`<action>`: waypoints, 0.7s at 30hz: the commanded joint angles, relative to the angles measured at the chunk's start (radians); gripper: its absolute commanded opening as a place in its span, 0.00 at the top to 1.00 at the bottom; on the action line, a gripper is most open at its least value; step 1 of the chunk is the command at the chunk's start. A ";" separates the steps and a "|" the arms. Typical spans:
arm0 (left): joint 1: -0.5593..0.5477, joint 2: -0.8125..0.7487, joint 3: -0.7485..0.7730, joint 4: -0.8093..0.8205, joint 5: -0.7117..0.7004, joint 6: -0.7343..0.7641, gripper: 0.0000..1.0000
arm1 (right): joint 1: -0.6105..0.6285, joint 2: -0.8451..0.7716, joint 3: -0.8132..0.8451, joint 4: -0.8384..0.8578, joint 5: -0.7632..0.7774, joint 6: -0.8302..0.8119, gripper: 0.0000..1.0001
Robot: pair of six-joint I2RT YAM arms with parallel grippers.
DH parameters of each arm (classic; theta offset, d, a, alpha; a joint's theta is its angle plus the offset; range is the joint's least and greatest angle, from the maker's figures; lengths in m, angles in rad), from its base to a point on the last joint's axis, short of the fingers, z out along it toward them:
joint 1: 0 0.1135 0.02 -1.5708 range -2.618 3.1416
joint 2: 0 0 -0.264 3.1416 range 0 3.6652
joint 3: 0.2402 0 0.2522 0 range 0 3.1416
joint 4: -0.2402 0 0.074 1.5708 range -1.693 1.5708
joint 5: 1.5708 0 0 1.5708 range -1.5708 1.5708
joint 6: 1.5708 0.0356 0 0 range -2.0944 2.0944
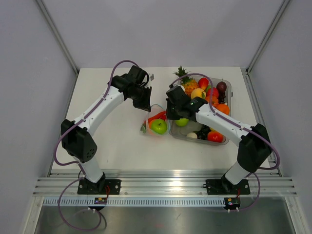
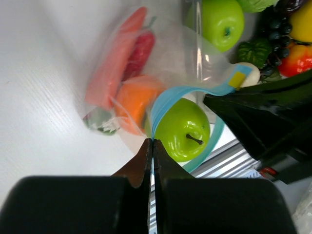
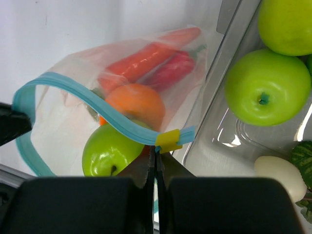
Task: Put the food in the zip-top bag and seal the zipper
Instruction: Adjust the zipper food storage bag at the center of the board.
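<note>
Right wrist cam: right tool (image 3: 155, 157) pinched tight on zipper (image 3: 97, 113), right by yellow slider (image 3: 168, 140). Same deal for left tool (image 2: 152, 144), clamping strip's other end. Between them zip-top bag (image 3: 58, 122) is held up by its rim, just beside clear tray (image 3: 229, 46). Inside: red chili (image 3: 173, 68), orange piece (image 3: 134, 101); green apple (image 3: 109, 150) at gaping mouth.

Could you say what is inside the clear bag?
The zip-top bag holds a green apple at its mouth, an orange piece, a red chili pepper and a longer orange-red piece. Anything beneath is hidden.
</note>
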 commanded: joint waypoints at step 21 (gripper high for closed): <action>-0.011 0.117 0.095 -0.041 -0.173 0.034 1.00 | -0.038 0.067 0.174 -0.033 -0.063 0.018 1.00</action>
